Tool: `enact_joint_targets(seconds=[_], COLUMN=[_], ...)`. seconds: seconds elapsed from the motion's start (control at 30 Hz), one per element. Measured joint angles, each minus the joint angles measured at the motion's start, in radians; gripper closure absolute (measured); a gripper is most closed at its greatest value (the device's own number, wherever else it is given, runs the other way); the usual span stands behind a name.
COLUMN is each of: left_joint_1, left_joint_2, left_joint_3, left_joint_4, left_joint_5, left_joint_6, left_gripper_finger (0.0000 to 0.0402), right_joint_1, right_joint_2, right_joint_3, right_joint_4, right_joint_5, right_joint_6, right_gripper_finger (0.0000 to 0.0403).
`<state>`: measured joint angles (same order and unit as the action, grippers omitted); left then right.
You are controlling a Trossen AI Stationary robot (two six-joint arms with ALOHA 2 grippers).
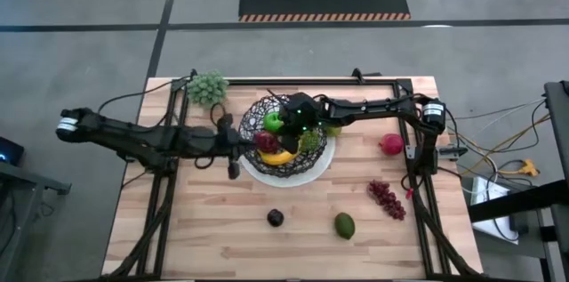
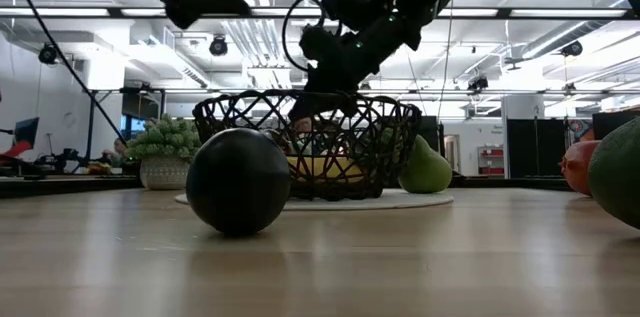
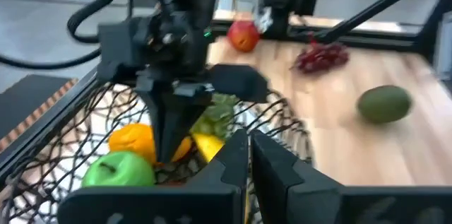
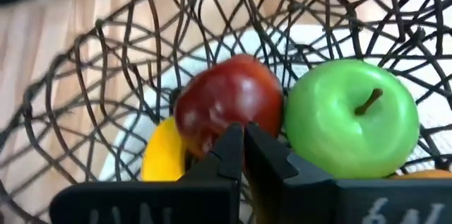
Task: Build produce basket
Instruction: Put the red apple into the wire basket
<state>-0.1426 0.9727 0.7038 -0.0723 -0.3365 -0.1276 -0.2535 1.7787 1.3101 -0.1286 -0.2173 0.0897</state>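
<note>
The black wire basket (image 1: pixel 267 108) stands on a white plate (image 1: pixel 324 159) at the table's middle. In it lie a red apple (image 4: pixel 226 104), a green apple (image 4: pixel 349 118), a yellow banana (image 4: pixel 166 150) and an orange piece (image 3: pixel 134 140). My right gripper (image 4: pixel 244 143) is shut and reaches down into the basket from the right, its tips by the red apple. My left gripper (image 3: pixel 248 155) is shut and empty, raised at the basket's left rim (image 1: pixel 244 142). On the table lie a dark plum (image 1: pixel 276 218), an avocado (image 1: pixel 344 225) and dark red grapes (image 1: pixel 387 197). My right gripper's shut fingertips (image 4: pixel 233 139) slant down into the basket and stand right at the red apple's near side (image 4: pixel 212 128), between it and the green apple. Whether they touch the apple I cannot tell. Both apples rest in the basket.
A pale green leafy cluster (image 1: pixel 206 87) stands at the far left corner. A red fruit (image 1: pixel 389 144) lies right of the basket, a green pear (image 2: pixel 425 167) beside the plate. The dark frame rails (image 1: pixel 164 193) run along both table sides. Bare wood lies along the near edge.
</note>
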Motion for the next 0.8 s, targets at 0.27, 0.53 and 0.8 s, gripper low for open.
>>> enact_joint_targets(seconds=[0.27, 0.53, 0.8], left_joint_1=[-0.058, -0.054, -0.053], left_joint_2=[-0.007, 0.059, 0.039], left_joint_3=[-0.007, -0.001, 0.059], left_joint_4=[-0.053, -0.214, -0.698], left_joint_5=[-0.018, -0.178, -0.244], left_joint_6=[-0.050, -0.106, -0.392], left_gripper_finger=[0.0400, 0.0400, 0.0400], right_joint_1=[-0.006, 0.004, 0.005], right_joint_2=[-0.065, 0.027, 0.116], right_joint_3=[0.023, -0.009, 0.000], right_joint_4=[-0.254, -0.079, -0.027], right_joint_5=[0.000, 0.008, 0.016], right_joint_6=[-0.043, 0.057, 0.117], right_gripper_finger=[0.0394, 0.0394, 0.0394])
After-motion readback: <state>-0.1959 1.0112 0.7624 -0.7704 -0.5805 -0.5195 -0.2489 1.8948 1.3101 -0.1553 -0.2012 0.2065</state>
